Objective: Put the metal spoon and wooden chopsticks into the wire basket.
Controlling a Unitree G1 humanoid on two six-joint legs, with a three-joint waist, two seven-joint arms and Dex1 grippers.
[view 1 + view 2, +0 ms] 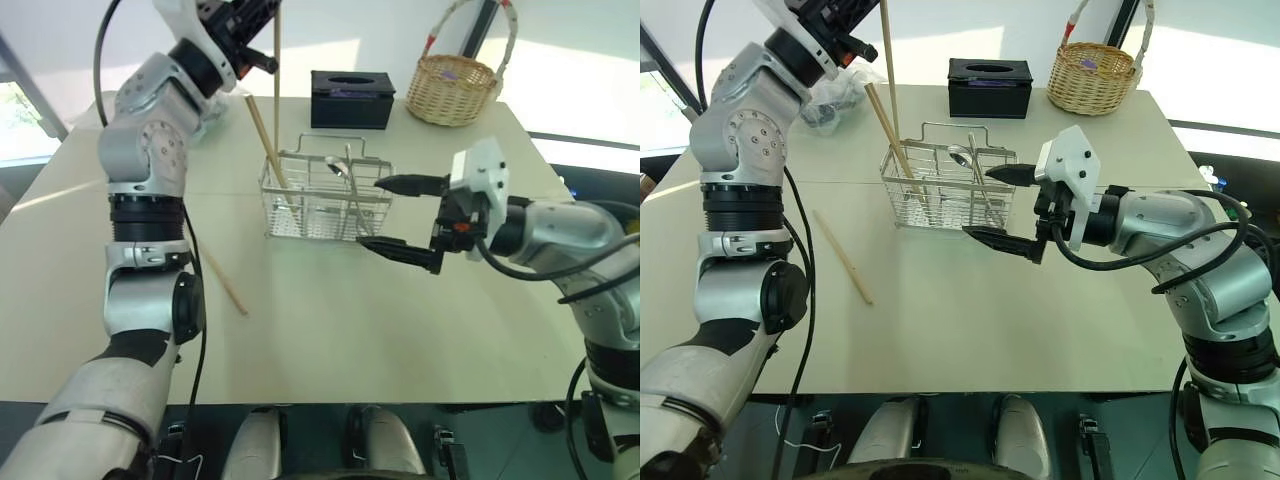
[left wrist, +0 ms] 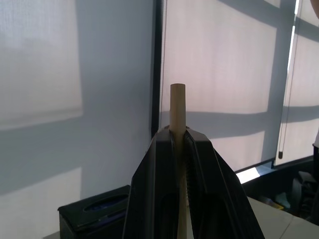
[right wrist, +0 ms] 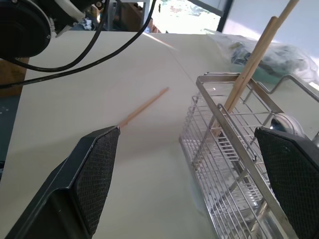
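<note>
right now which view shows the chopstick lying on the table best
The right eye view: the loose chopstick lies whole on the bare table, left of the basket. The left eye view hides its upper part behind the left arm; the right wrist view shows it partly, beyond a finger.

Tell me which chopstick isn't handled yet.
The chopstick lying flat on the table, left of the wire basket. One leans inside the basket; the left gripper holds another upright.
</note>
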